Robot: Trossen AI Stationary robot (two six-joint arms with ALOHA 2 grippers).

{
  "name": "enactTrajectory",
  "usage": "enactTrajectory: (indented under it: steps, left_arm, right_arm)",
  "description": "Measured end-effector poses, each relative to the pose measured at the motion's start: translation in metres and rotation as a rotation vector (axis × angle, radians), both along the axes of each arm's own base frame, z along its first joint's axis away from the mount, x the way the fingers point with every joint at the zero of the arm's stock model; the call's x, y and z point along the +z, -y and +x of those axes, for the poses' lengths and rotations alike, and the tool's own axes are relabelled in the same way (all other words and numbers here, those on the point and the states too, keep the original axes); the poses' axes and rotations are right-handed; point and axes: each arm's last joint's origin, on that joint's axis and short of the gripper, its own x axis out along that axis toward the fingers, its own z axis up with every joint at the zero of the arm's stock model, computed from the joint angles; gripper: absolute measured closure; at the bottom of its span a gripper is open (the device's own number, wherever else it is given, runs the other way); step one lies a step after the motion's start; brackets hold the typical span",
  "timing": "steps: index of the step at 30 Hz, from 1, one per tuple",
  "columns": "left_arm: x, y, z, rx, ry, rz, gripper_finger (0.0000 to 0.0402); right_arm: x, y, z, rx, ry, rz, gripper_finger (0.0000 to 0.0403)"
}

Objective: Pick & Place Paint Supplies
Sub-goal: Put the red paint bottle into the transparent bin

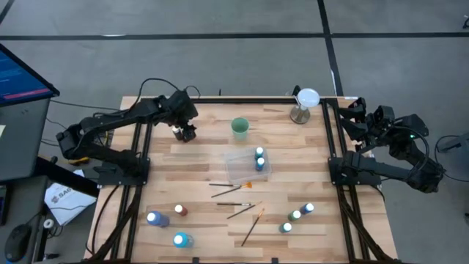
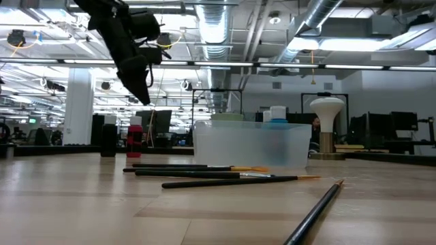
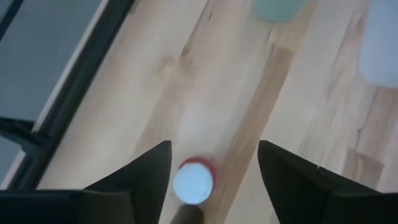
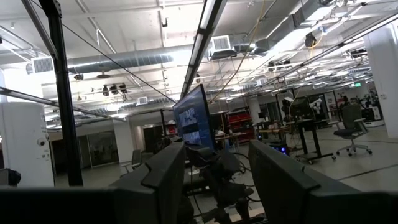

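Note:
A red paint bottle (image 3: 193,180) with a white cap stands upright on the table near its far left; it also shows in the low view (image 2: 135,140). My left gripper (image 3: 214,149) is open above it, fingers pointing down on either side without touching; it also shows from above (image 1: 185,133) and in the low view (image 2: 142,92). Two blue bottles (image 1: 259,158) stand in the clear tray (image 1: 242,170). Several brushes (image 1: 229,187) lie on the table nearer the front. My right gripper (image 4: 214,152) is open and empty, held off the table's right side (image 1: 360,111).
A green cup (image 1: 239,128) and a white-topped stand (image 1: 304,104) are at the far side. Blue and brown bottles (image 1: 157,218) stand at the near left. Green and blue bottles (image 1: 295,215) stand at the near right. Black frame rails (image 1: 139,169) run along both table sides.

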Motion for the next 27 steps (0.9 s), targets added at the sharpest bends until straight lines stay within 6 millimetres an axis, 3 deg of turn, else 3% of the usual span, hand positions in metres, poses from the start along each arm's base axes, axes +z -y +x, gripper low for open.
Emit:
enactTrajectory:
  steps: [7, 20, 27]
  left_arm:
    - [-0.02, 0.0, -0.004, 0.025, -0.022, 0.022, 0.0131]
    - [-0.037, 0.002, -0.011, 0.052, -0.075, 0.042, 0.0133]
    - [-0.044, 0.004, -0.014, 0.054, -0.093, 0.028, 0.0179]
  right_arm:
    - [0.0, 0.0, 0.0, 0.0, 0.0, 0.0, 0.023]
    - [0.0, 0.0, 0.0, 0.0, 0.0, 0.0, 0.023]
    - [0.0, 0.0, 0.0, 0.0, 0.0, 0.0, 0.023]
